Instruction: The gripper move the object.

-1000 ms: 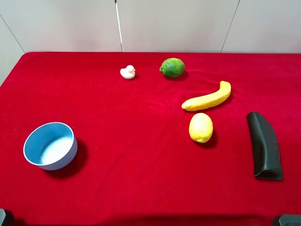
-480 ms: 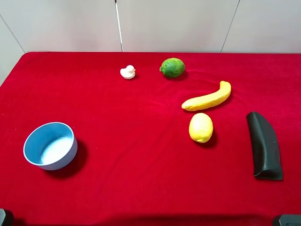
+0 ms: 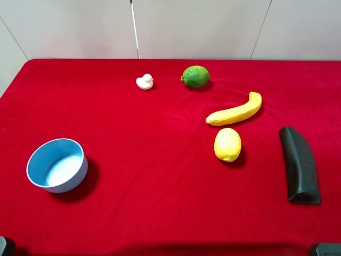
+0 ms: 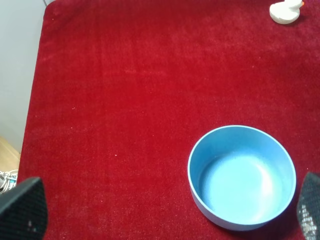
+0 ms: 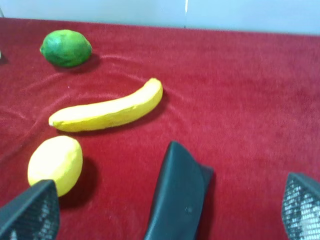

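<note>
From the high camera, the red cloth (image 3: 160,176) is covering the whole table. The pouch (image 3: 300,164) is lying flat near the right edge, lengthwise front to back, touching nothing. A lemon (image 3: 227,144) is sitting just to its left, with a banana (image 3: 235,111) behind the lemon and a lime (image 3: 195,76) farther back. A small white duck (image 3: 144,81) is standing left of the lime. A blue bowl (image 3: 57,165) is sitting upright well apart on the left. Only dark slivers of the arms are showing at the two bottom corners.

In the left wrist view, the left gripper (image 4: 160,210) is hanging above the cloth with its fingertips (image 4: 22,207) spread wide at the corners, gripping nothing. The bowl (image 4: 242,177) is lying between them below, and the duck (image 4: 285,11) is showing at the far corner.

In the right wrist view, the right gripper (image 5: 165,212) is hovering with its mesh-padded fingers (image 5: 32,212) spread fully apart, empty. The pouch (image 5: 177,197) is lying between them on the cloth, untouched. The lemon (image 5: 55,162) is sitting just beside one finger, with the banana (image 5: 106,111) and lime (image 5: 66,48) beyond.
</note>
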You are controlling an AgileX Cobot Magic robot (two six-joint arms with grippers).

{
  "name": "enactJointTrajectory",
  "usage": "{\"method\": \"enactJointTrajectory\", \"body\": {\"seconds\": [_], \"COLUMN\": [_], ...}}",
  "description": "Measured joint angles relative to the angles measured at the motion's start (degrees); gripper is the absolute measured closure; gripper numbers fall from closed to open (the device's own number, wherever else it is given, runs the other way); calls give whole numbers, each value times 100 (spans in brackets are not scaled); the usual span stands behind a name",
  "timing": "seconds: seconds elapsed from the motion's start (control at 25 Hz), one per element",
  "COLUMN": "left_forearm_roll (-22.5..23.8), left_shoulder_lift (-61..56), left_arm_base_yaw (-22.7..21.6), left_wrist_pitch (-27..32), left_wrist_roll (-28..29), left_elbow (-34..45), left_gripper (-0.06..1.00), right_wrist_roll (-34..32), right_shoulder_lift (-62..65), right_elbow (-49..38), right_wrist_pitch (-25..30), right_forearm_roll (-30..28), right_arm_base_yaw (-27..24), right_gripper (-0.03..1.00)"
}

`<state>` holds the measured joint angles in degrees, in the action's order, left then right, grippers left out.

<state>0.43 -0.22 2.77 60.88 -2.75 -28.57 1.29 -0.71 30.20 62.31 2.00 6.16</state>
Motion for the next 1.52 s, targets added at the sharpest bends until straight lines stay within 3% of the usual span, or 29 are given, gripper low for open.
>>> {"method": "enactJointTrajectory", "body": {"seconds": [0.32, 1.52], "left_forearm_roll": [0, 0], "left_shoulder_lift": [0, 0], "left_arm_base_yaw": [0, 0], "left_wrist_pitch": [0, 0], "left_wrist_roll": [0, 0], "left_elbow": [0, 0], "left_gripper": [-5, -5], "right_wrist_roll": [275, 275], "right_shoulder_lift": [105, 105], "right_elbow": [-199, -199], "right_wrist_pitch": [-333, -333], "right_forearm_roll": [186, 190], "right_arm_base_yaw": [0, 0], "right_gripper": [27, 27]}}
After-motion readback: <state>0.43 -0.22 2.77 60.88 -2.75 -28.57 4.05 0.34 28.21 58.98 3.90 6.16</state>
